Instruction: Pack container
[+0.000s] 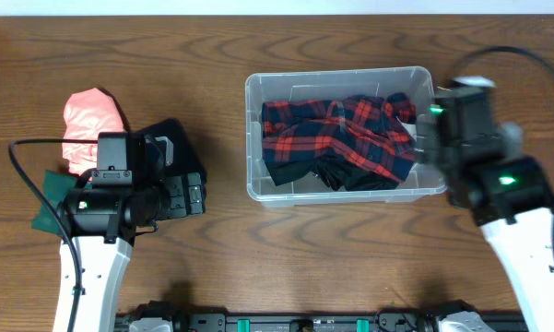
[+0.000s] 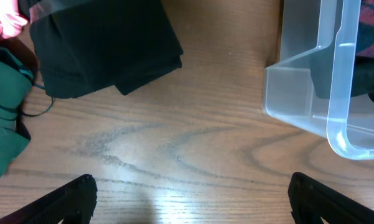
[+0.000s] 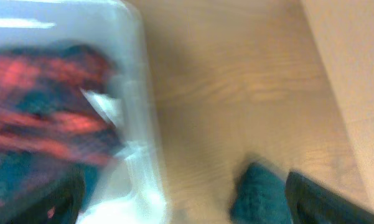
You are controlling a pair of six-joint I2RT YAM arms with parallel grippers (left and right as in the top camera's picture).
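Note:
The clear container stands mid-table and holds a red-and-blue plaid shirt over a black garment. A folded black garment, a pink cloth and a green cloth lie at the left. My left gripper is open and empty above bare wood, with the black garment ahead and the container to its right. My right gripper is open at the container's right end. This view is blurred. The container wall sits between the fingers, and a teal cloth lies by the right finger.
The green cloth and pink cloth lie at the left of the left wrist view. The table's far edge runs along the top of the overhead view. A pale surface borders the wood in the right wrist view.

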